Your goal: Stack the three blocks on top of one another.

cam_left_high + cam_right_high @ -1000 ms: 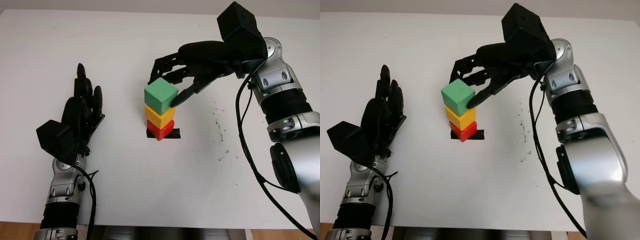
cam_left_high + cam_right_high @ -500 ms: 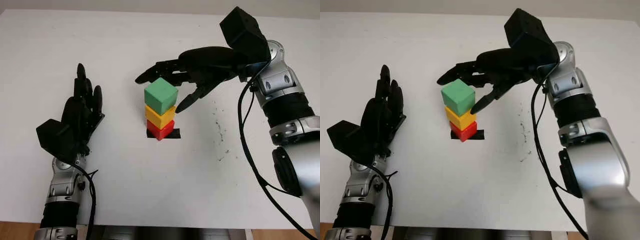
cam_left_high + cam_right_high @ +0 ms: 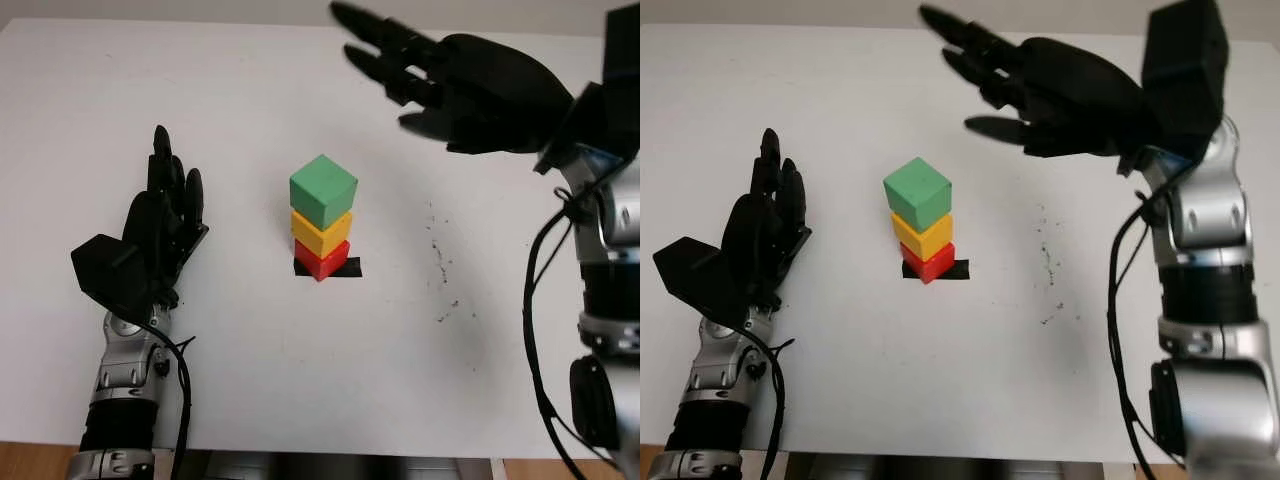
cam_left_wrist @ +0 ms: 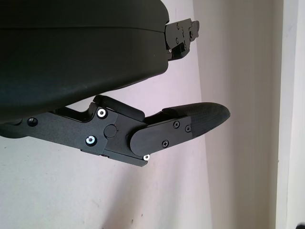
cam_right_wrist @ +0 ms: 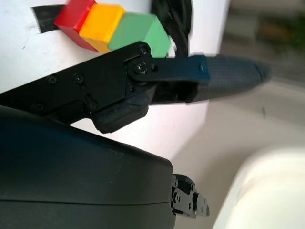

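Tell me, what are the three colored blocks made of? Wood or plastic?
Hard to say for sure. The green block, yellow block and red block have solid, even color, crisp edges and a matte-to-slightly-smooth look, with no grain showing. They could be painted wood or plastic.

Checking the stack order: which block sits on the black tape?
The red block, at the bottom, under the yellow block and the green block.
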`<control>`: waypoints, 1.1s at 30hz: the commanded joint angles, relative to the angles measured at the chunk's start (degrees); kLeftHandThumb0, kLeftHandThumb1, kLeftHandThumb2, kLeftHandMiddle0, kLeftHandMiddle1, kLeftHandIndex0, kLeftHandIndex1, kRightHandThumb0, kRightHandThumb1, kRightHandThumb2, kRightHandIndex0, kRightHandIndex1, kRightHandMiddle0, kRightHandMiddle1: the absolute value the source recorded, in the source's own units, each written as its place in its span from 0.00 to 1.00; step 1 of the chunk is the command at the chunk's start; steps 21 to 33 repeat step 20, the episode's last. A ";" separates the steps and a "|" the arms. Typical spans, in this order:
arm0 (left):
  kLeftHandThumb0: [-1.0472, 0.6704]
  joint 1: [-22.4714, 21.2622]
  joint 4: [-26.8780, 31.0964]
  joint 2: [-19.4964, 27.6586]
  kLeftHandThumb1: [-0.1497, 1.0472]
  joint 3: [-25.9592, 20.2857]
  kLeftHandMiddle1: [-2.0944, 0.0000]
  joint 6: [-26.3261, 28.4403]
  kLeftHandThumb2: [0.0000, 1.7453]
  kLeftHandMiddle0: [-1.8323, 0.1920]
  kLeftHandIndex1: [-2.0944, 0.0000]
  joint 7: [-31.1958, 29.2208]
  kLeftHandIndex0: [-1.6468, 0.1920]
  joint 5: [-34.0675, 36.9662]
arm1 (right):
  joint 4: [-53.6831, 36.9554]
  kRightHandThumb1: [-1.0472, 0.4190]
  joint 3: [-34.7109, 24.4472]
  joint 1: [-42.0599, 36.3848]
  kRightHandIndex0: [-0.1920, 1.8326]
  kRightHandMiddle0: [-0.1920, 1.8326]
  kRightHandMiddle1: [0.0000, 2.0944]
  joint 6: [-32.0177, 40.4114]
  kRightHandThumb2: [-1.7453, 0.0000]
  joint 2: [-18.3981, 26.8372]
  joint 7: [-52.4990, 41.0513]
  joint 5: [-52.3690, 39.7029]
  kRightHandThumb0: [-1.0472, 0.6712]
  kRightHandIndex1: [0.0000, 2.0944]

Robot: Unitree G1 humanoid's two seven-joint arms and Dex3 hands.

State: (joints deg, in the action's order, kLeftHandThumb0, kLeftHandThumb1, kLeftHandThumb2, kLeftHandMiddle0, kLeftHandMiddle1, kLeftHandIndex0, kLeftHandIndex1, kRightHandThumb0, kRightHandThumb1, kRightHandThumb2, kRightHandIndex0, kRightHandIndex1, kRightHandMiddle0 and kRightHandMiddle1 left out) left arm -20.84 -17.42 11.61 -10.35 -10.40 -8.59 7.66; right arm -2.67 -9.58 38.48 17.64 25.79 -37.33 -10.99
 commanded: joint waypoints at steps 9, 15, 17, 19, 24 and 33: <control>0.20 -5.02 -4.23 2.37 1.00 -0.66 0.99 -1.86 0.35 1.00 1.00 -2.20 1.00 0.29 | -16.08 0.00 -5.82 -21.48 0.00 0.00 0.00 2.06 0.59 -11.12 22.41 -2.23 0.11 0.00; 0.20 -7.30 -6.52 2.45 1.00 -0.45 0.99 -2.33 0.34 1.00 1.00 -2.88 1.00 0.09 | -17.16 0.00 -1.10 -27.66 0.00 0.00 0.00 0.76 0.59 -15.01 30.78 4.30 0.16 0.00; 0.20 -7.73 -6.69 2.35 1.00 -0.06 0.99 -2.68 0.35 1.00 1.00 -2.67 1.00 -0.57 | -15.93 0.00 0.27 -28.02 0.00 0.00 0.00 -0.20 0.57 -16.55 32.83 5.65 0.18 0.00; 0.20 -7.78 -6.05 2.13 1.00 0.39 0.99 -2.57 0.36 1.00 1.00 -2.10 1.00 -1.40 | -15.48 0.00 1.10 -28.26 0.00 0.00 0.00 -0.17 0.56 -18.31 34.63 5.94 0.19 0.00; 0.19 -7.69 -5.75 2.05 1.00 0.52 0.99 -2.54 0.36 1.00 1.00 -1.94 1.00 -1.60 | -15.43 0.00 1.30 -28.43 0.00 0.00 0.00 -0.28 0.56 -18.76 34.99 5.92 0.19 0.00; 0.19 -7.69 -5.75 2.05 1.00 0.52 0.99 -2.54 0.36 1.00 1.00 -1.94 1.00 -1.60 | -15.43 0.00 1.30 -28.43 0.00 0.00 0.00 -0.28 0.56 -18.76 34.99 5.92 0.19 0.00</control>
